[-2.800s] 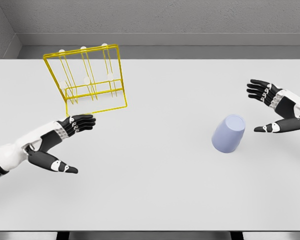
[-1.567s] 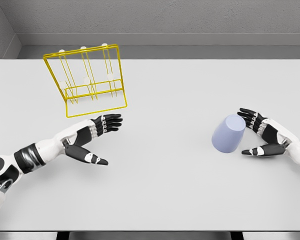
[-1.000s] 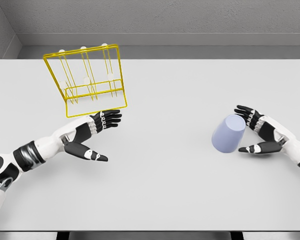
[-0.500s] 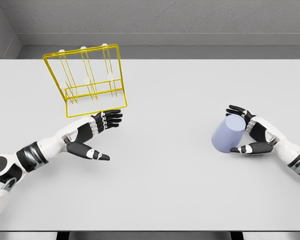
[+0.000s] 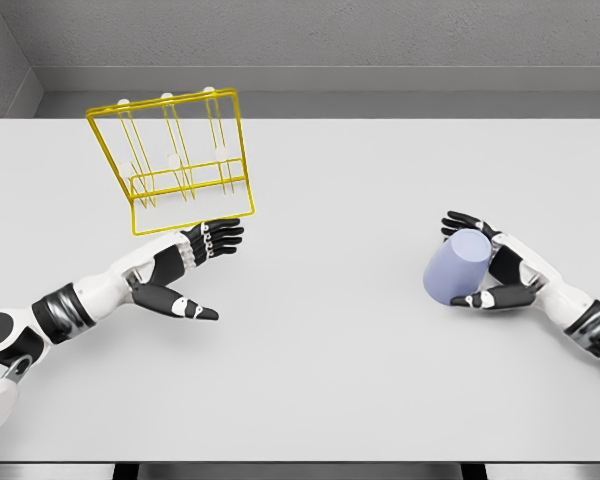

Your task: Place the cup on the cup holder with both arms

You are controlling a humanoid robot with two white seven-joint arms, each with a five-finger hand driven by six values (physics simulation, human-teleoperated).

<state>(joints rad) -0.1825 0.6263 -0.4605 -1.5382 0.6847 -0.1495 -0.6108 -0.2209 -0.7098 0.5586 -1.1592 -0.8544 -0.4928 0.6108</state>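
Left hand (image 5: pixel 180 268) spread just below cup holder (image 5: pixel 175 160); cup (image 5: pixel 457 268) far right.

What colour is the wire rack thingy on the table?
The cup holder is bright yellow wire, clearest in the head view.

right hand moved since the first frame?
Yes. The right hand has come leftward and nearer across the table, up to the cup, which has stayed where it was; fingers now curve around it.

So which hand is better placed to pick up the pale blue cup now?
Right. The right hand already brackets the pale blue cup, fingers behind and thumb in front. The left hand is open near the yellow wire rack.
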